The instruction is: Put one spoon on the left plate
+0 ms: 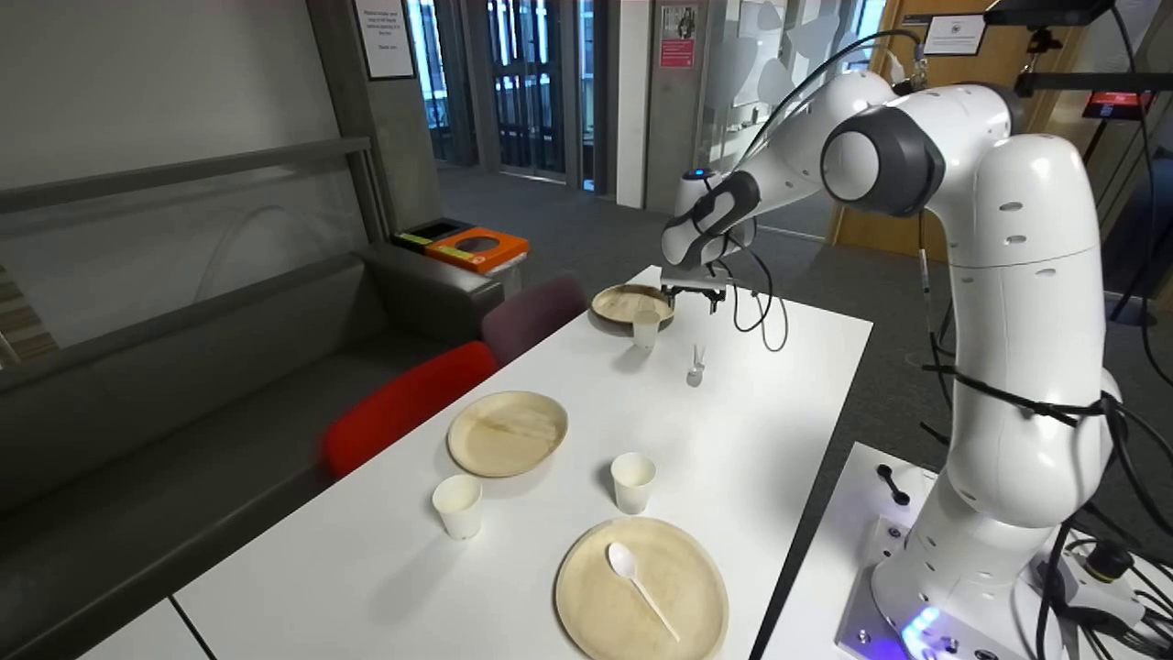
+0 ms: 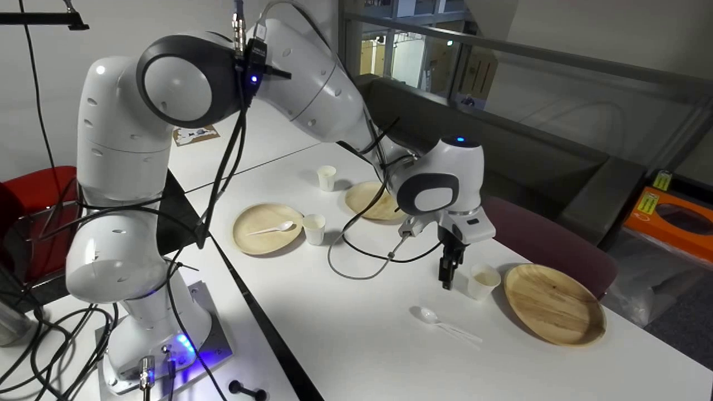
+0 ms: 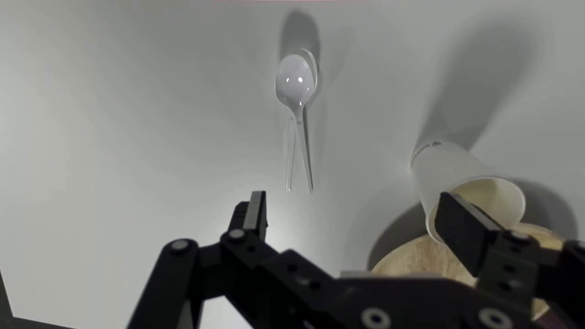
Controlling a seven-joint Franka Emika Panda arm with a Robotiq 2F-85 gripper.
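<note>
Two white spoons (image 3: 295, 84), overlapping on the surface (image 3: 137, 137), handles crossed, presumably grouped as supply; one end effector (image 3: 352, 201), spread wide, holding nothing, apparently to straddle a handle; one left plate (image 1: 509, 433), cup (image 1: 457, 506) beside it as in a place setting, awaiting its spoon

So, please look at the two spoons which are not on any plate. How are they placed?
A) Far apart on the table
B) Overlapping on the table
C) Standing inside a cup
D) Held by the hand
B: the wrist view shows the two spoons on the table, one head covering most of the other, their handles spread apart at the ends.
</note>
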